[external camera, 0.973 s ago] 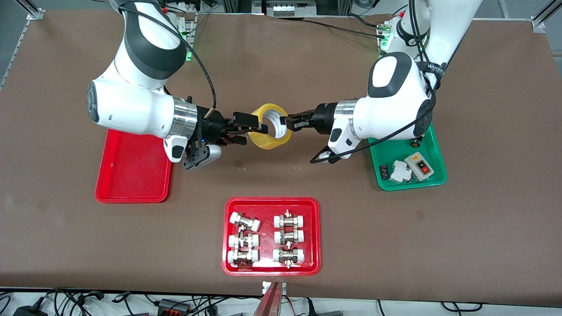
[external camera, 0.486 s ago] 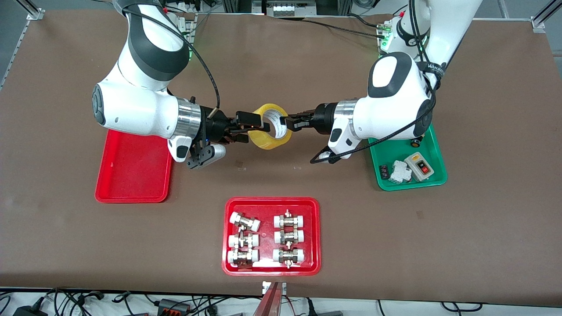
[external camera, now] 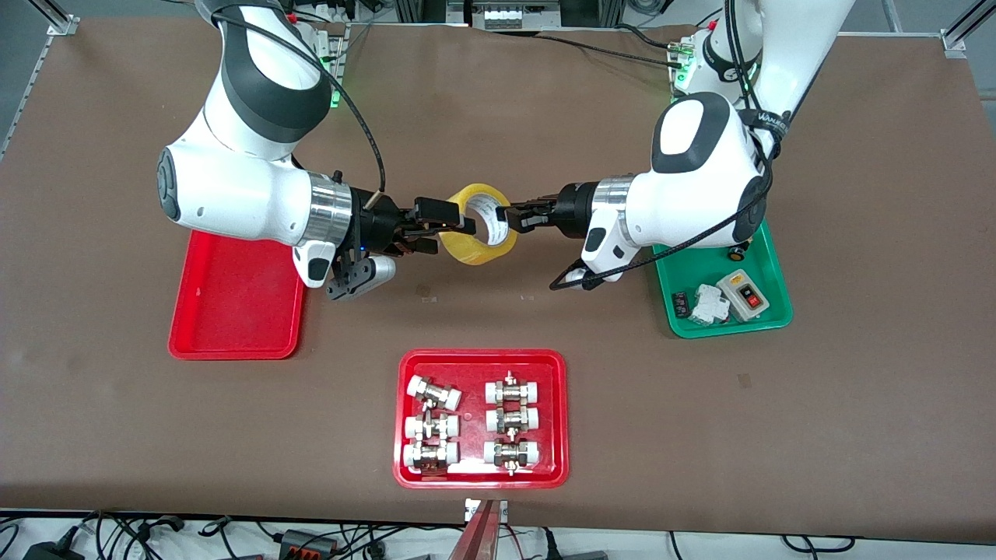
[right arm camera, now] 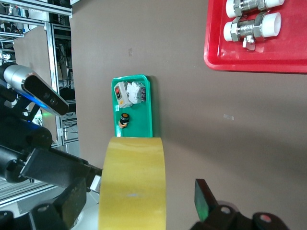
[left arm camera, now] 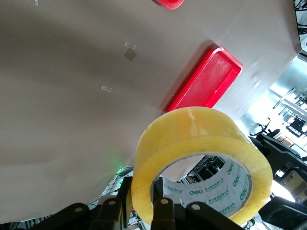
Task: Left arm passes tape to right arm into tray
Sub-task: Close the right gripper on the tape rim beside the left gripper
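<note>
A: So, where is the tape (external camera: 484, 225) sitting?

B: Up in the air, over the bare brown table (external camera: 498, 117) about midway between the two arms. The left gripper (external camera: 515, 218) has its fingers pinched tight on the wall of the roll, one finger inside the white core

A: And the right gripper (external camera: 447, 225)?

B: Its fingers are spread wide, one on each side of the yellow band at the roll's other edge. In the right wrist view the tape (right arm camera: 132, 184) fills the gap and a finger (right arm camera: 204, 199) stands just beside it with a sliver of space, so it is not clamped

A: Where is the tray (external camera: 233, 299) compared with the tape?

B: Toward the right arm's end of the table and a little nearer the front camera, partly under the right arm (external camera: 241, 187)

A: Anything else near the tape?

B: A red tray of metal fittings (external camera: 482, 420) lies nearer the front camera than the tape. A green tray (external camera: 724, 311) with switch parts lies toward the left arm's end, partly under the left arm (external camera: 700, 179)
</note>
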